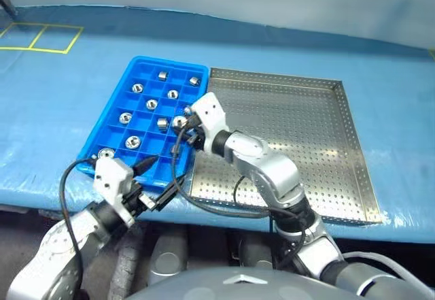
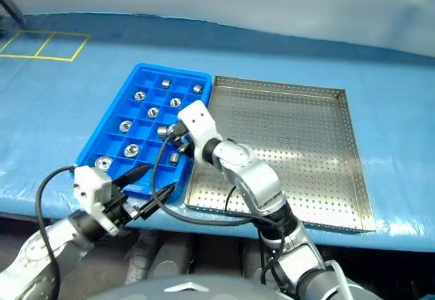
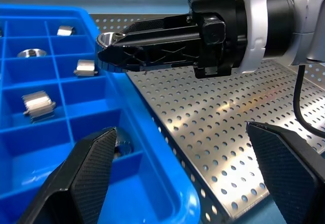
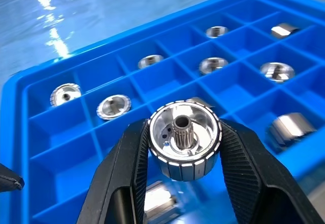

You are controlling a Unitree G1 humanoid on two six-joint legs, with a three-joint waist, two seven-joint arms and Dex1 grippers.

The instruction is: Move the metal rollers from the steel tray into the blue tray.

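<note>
Setting: a table covered in blue cloth [image 1: 61,123], with two trays side by side on it.
Blue tray [image 1: 119,86]: on the left, its long right edge touching the steel tray; a grid of small square compartments.
Steel tray [image 1: 306,143]: on the right, a perforated floor with a low rim; the part of the floor in view lies bare.
Metal rollers [image 1: 137,88]: about ten shiny rings lying one to a compartment in the blue tray, some flat, some on their sides.
Right gripper [image 4: 184,148]: its two black fingers are clamped on one roller [image 4: 185,138], held above the blue tray close to that tray's right edge, the hollow face turned toward the wrist camera.
Left gripper [image 1: 153,181]: fingers spread wide with nothing between them, at the near edge of the table, by the near right corner of the blue tray.
</note>
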